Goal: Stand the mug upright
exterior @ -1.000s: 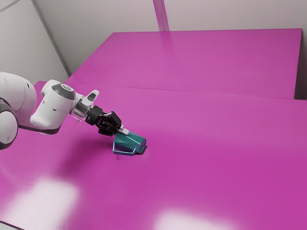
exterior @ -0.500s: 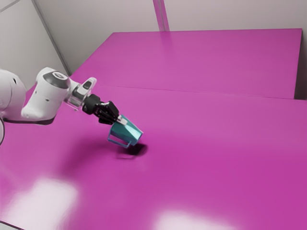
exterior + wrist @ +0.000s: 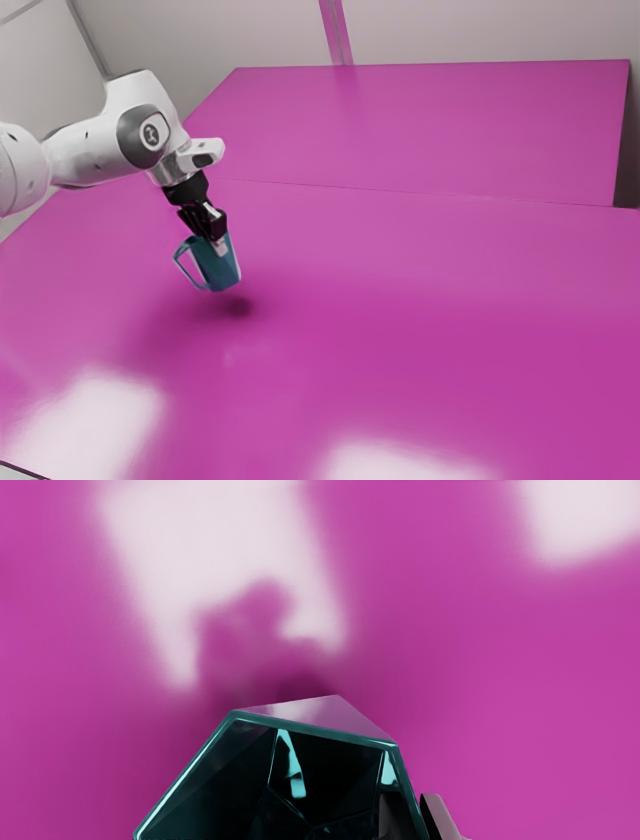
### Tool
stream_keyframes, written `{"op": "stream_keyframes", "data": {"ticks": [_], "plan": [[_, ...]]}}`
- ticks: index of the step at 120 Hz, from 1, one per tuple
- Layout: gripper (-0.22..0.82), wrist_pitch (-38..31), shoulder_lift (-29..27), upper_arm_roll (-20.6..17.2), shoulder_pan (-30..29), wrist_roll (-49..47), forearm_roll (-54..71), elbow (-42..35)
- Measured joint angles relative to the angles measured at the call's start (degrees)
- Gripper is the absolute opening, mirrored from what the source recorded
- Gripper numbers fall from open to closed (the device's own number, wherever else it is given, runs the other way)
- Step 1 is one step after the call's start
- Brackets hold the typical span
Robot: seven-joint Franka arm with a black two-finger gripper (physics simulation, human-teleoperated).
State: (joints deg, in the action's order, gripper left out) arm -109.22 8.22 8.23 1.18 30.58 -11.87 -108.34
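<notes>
Magenta table (image 3: 450, 320). Toward its edge at the exterior view's left, the mug (image 3: 218, 268) hangs raised, nearly upright, wall clamped by the gripper (image 3: 221, 246); rightward, its shadow (image 3: 238, 307). Righting appears mostly done; levelling, lowering, release remain.

Tilted mug (image 3: 217, 267) above magenta table (image 3: 420, 310)

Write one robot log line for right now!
mug: slightly tilted, above table | gripper: shut on mug wall | upright placement: not done

Arm (image 3: 95, 152) bent, tool (image 3: 220, 246) angled downward, clamped
</notes>
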Motion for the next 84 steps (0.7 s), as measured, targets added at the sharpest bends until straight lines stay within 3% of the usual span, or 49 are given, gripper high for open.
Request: {"op": "stream_keyframes", "data": {"ticks": [35,84], "plan": [[-0.17,-8.5,0.5,-4.1,0.0,-7.4,8.8,-2.2],[-0.17,-19.5,3.9,-4.5,0.9,-14.8,10.4,-5.9]]}}
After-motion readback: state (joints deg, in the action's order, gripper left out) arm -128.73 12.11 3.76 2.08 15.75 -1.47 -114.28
